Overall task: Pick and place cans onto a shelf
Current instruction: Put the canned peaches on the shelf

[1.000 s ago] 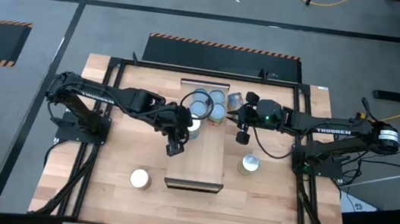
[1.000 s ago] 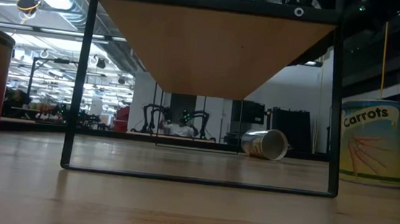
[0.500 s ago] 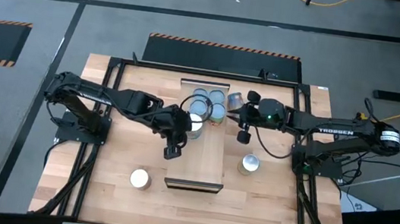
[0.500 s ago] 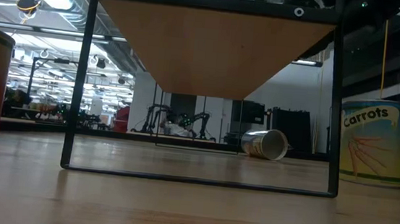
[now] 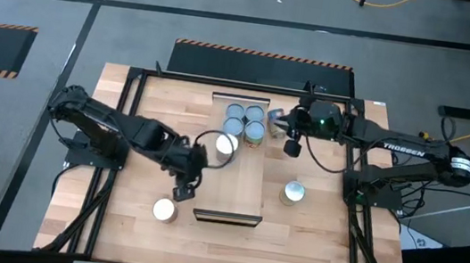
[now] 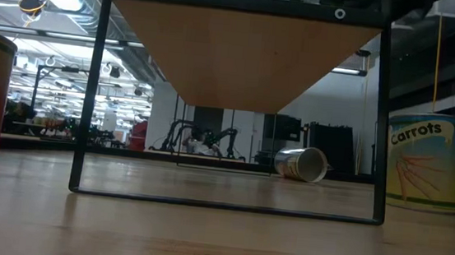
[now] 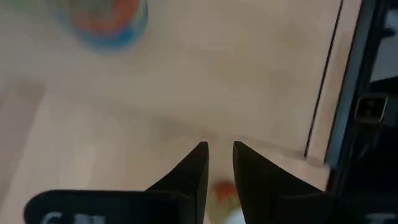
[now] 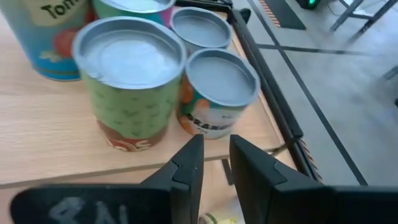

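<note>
Two tins stand on the light wooden bench (image 5: 320, 241) off the shelf: a white-topped round tin (image 5: 163, 210) by the shelf's left near corner, and a silver-topped tin (image 5: 294, 192) on its right. From table height we read "Carrots" on a yellow-labelled tin (image 6: 423, 161), and we see a silver tin lying on its side (image 6: 300, 163) farther back. The long pale wooden shelf with dark end lips (image 5: 232, 190) sits mid-bench, raised on a thin black frame. At its far end we see a tight cluster of silver-topped tins (image 5: 245, 121), with a bright white-topped tin (image 5: 225, 145) just in front of them.

The left tool (image 5: 181, 190) hangs just beside the shelf's left edge, near the white-topped round tin. Its fingers (image 7: 196, 168) are clenched to a narrow slit and grasp nothing.

The right tool (image 5: 290, 147) is off the shelf's right edge, near the cluster. In its wrist view we see a green-labelled tin (image 8: 129, 93) touching an orange-labelled tin (image 8: 219, 93), with a blue tomato tin (image 8: 46, 34) alongside. Its fingers (image 8: 189, 165) are likewise drawn nearly together, with nothing between them.
</note>
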### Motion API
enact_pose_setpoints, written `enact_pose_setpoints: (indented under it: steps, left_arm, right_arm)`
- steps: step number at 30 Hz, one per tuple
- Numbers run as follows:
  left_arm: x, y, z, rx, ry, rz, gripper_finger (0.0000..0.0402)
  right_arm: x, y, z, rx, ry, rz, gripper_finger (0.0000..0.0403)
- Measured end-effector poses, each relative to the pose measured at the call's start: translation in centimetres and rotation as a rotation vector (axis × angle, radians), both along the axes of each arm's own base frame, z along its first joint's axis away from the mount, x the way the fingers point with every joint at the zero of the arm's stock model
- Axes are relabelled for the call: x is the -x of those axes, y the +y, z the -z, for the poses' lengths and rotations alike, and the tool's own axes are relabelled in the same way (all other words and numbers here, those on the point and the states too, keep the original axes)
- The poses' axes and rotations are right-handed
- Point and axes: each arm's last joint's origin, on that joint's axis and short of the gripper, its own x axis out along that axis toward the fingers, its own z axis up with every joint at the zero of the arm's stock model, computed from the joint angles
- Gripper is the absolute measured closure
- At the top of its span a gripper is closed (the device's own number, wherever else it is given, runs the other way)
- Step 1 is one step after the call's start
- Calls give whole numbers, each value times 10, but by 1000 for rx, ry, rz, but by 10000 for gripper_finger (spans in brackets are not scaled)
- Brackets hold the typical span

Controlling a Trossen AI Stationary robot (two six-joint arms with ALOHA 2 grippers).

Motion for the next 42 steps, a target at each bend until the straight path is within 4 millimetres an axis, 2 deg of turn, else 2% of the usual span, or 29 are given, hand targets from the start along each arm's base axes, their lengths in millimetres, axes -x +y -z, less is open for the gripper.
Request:
enact_pose_setpoints:
  steps: [6, 13, 22, 27, 33, 42]
  left_arm:
    - [16, -27, 3, 37, 73, -43, 335]
    - [26, -48, 3, -29, 31, -49, 335]
    - [28, -52, 2, -49, 19, -44, 335]
    - [28, -52, 2, -50, 18, -45, 335]
    - [28, -52, 2, -67, 9, -52, 335]
    - [28, -52, 2, -68, 9, -51, 335]
  right_arm:
    - [5, -16, -3, 9, 4, 79, 320]
    - [20, -51, -7, -12, -11, 205, 320]
    - [31, -104, -36, -135, -90, 194, 320]
    - [32, -133, -22, -243, -30, 220, 320]
    - [36, -134, 4, -400, 143, 246, 320]
    - [41, -114, 16, -532, 322, 228, 320]
